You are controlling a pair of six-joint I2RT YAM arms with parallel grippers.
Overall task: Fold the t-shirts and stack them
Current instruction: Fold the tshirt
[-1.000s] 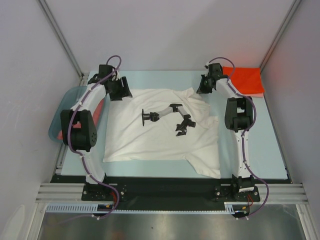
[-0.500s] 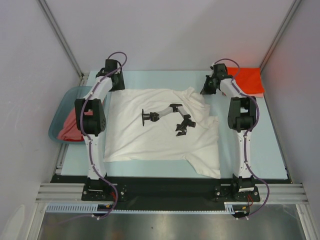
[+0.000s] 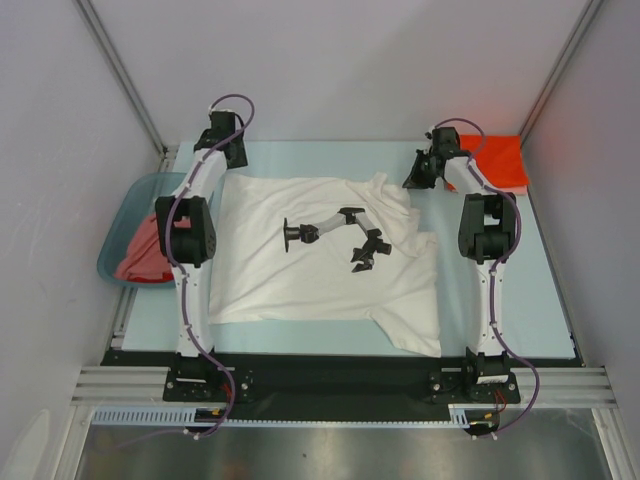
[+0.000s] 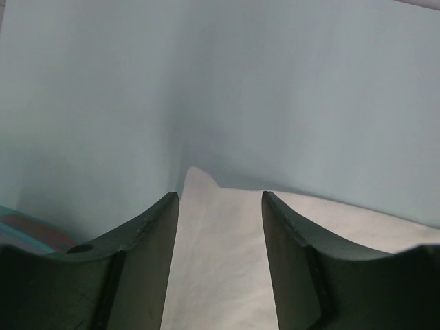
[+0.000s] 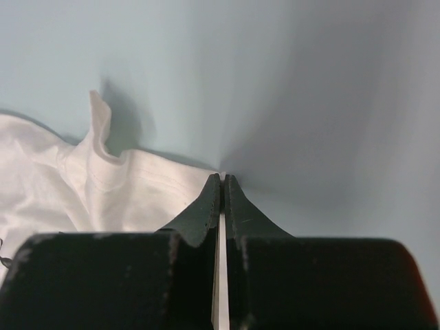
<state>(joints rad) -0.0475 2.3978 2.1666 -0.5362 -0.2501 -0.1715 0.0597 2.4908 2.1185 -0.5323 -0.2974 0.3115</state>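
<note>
Left claw (image 4: 220, 196) is at the upper-left corner of the white t-shirt (image 3: 320, 275), jaws wide astride it. Right claw (image 5: 221, 177) is pinched on its upper-right edge. The shirt lies spread at centre frame on the table (image 3: 540, 300).

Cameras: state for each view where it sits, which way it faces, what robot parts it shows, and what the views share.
Top external: above and behind the bases, looking down at the table; both arms whole, white tee, orange tee, basin.
Left wrist: on the left arm, facing past the open left jaws to the tee's far left corner.
Right wrist: on the right arm, facing along the right jaws, shut on the tee's far edge.
Shared: all show white tee and table.
</note>
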